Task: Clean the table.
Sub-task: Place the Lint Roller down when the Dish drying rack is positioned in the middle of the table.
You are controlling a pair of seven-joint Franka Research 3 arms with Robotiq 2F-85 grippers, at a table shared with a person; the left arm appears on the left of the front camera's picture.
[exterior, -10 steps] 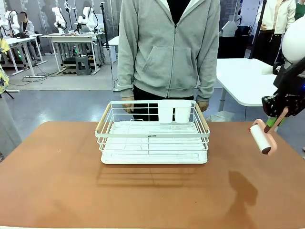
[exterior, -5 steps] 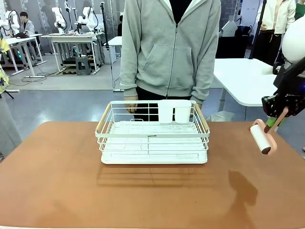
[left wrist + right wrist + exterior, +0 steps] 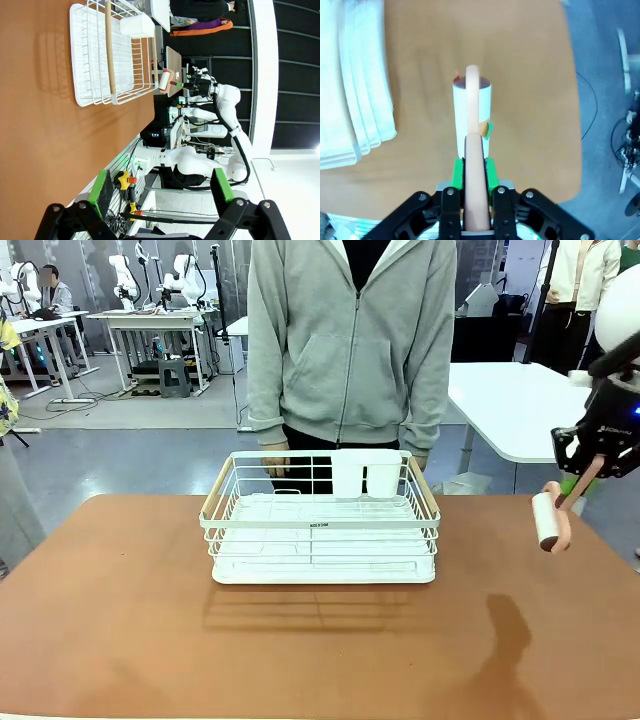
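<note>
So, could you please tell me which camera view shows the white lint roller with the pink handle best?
The right wrist view: the white lint roller with the pink handle sits close, clamped in the right gripper. The front view shows it small; the left wrist view, tiny and distant.

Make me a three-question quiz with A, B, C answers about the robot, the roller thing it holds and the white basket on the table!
1. Where is the lint roller?
A. Inside the rack
B. Held up over the table's right end
C. Lying flat on the floor

2. What colour is the dish rack?
A. White
B. Blue
C. Black

3. How is the left gripper?
A. Shut on a cup
B. Shut on the roller
C. Open, holding nothing

Answers:
1 B: the right gripper holds its pink handle, and the roller hangs above the table, with its shadow below.
2 A: its wires and tray are white, with wooden side handles.
3 C: its green pads stand wide apart with nothing between.
</note>
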